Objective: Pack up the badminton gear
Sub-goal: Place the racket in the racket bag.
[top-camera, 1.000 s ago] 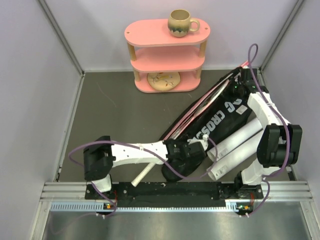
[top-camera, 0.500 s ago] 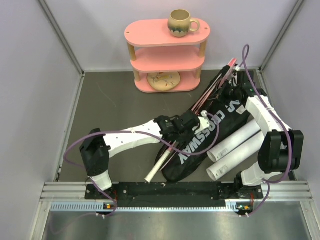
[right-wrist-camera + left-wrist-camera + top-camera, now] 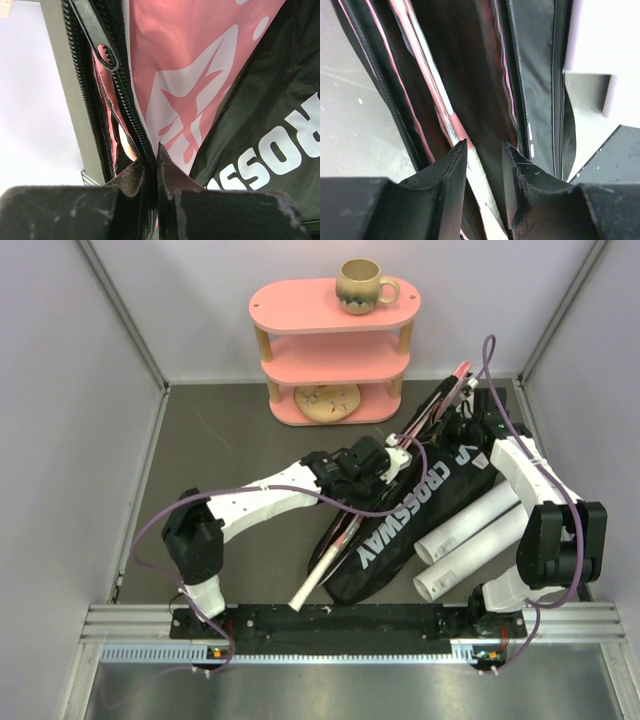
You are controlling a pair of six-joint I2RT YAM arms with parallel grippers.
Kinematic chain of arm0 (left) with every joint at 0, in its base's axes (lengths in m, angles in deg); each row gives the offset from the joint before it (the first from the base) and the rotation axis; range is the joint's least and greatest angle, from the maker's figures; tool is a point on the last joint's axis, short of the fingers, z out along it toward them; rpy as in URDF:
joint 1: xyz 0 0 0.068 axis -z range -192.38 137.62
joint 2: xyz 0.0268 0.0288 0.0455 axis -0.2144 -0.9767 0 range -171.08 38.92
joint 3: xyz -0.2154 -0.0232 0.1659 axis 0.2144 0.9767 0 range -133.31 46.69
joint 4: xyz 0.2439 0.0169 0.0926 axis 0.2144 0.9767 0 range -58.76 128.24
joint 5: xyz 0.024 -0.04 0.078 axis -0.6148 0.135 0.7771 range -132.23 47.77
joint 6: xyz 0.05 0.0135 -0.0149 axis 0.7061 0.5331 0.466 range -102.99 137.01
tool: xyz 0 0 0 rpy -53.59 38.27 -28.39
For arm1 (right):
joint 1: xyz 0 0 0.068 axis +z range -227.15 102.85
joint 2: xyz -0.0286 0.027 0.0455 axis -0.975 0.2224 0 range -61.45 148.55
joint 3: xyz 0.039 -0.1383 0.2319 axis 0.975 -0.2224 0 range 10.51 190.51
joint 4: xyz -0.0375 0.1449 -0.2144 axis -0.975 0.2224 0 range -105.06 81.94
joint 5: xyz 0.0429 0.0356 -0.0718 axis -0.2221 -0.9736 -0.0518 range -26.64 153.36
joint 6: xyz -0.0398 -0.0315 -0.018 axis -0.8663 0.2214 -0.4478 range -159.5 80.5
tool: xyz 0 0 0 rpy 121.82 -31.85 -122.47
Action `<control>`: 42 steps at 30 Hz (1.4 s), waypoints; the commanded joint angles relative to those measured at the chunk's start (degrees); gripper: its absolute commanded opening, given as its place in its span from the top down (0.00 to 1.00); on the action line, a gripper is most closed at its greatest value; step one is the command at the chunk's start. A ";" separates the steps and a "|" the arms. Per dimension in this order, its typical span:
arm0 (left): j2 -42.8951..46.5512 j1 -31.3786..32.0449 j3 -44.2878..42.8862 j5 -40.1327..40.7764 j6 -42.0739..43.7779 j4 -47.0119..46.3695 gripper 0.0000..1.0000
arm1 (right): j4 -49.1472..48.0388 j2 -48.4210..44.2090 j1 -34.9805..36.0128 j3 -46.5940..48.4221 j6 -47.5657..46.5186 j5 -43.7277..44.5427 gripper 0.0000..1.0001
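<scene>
- Lying diagonally on the dark worktop (image 3: 230, 460), the black CROSSWAY bag (image 3: 420, 505) runs from near the arm bases up towards the far right corner.
- A white racket handle (image 3: 312, 580) sticks out of the bag's near end, resting on the worktop.
- The left gripper (image 3: 484, 160) hangs over the bag's open long edge, fingers apart. A pink-tinted racket shaft (image 3: 447, 117) passes between them, and I cannot tell whether they touch it.
- The right gripper (image 3: 151, 165) is at the bag's far end, fingers pressed together on the black zipper edge (image 3: 131, 120) beside pink fabric with a white logo.
- Two white tubes (image 3: 470, 535) lie side by side just right of the bag.
- A pink shelf (image 3: 300, 370) stands at the back wall with a beige mug (image 3: 360, 285) on top.
</scene>
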 commanded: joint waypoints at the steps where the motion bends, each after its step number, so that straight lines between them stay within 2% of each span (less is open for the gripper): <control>1: 4.24 -0.31 3.68 -1.66 -2.86 1.78 0.60 | -2.89 -3.41 0.07 0.61 -0.66 -3.62 1.00; 8: 0.11 -0.31 1.75 6.43 -2.59 4.33 0.59 | -2.80 -4.29 0.07 0.35 -1.01 -3.10 1.00; 13: -3.93 -0.31 -0.35 5.99 -3.11 6.34 0.56 | -2.89 -3.68 0.07 0.70 -0.84 -3.89 1.00; 16: -5.34 -0.31 -0.28 5.99 -3.03 5.65 0.57 | -2.89 -3.68 0.07 0.61 -1.01 -3.98 1.00; 17: -5.60 -0.31 -0.45 6.08 -3.03 5.65 0.60 | -2.89 -3.68 0.16 0.53 -1.10 -4.15 1.00; 18: -6.13 -0.31 -0.80 6.26 -2.68 5.65 0.72 | -2.80 -3.59 0.07 0.35 -1.19 -4.50 1.00; 20: -6.40 -0.31 -2.82 6.78 -2.33 6.61 0.86 | -2.80 -3.85 0.16 -0.09 -1.36 -4.50 1.00; 21: -6.40 -0.14 -3.78 6.87 -2.07 6.97 0.97 | -2.80 -3.86 0.25 -0.61 -1.71 -4.50 1.00; 22: -6.31 -0.13 -5.88 6.96 -1.89 6.97 1.00 | -2.89 -3.94 0.34 -0.96 -1.80 -4.42 1.00; 27: -7.09 -0.22 -12.48 3.97 -1.27 3.12 1.00 | -4.11 -4.82 3.05 -4.47 -0.23 -4.76 1.00; 29: -8.41 -0.40 -14.95 4.67 -1.18 1.27 1.00 | -7.61 -5.61 3.50 -6.32 3.01 -6.25 1.00; 36: -12.98 -2.33 -13.82 5.46 -3.03 -13.05 1.00 | -12.47 -7.81 3.67 -9.58 9.35 -11.00 1.00; 41: -13.78 -2.68 -12.76 7.84 -2.24 -16.67 1.00 | -13.00 -8.16 3.50 -8.71 9.89 -11.45 1.00; 42: -13.61 -2.86 -13.37 7.75 -2.41 -16.41 0.93 | -12.74 -8.16 3.50 -8.62 9.80 -11.18 1.00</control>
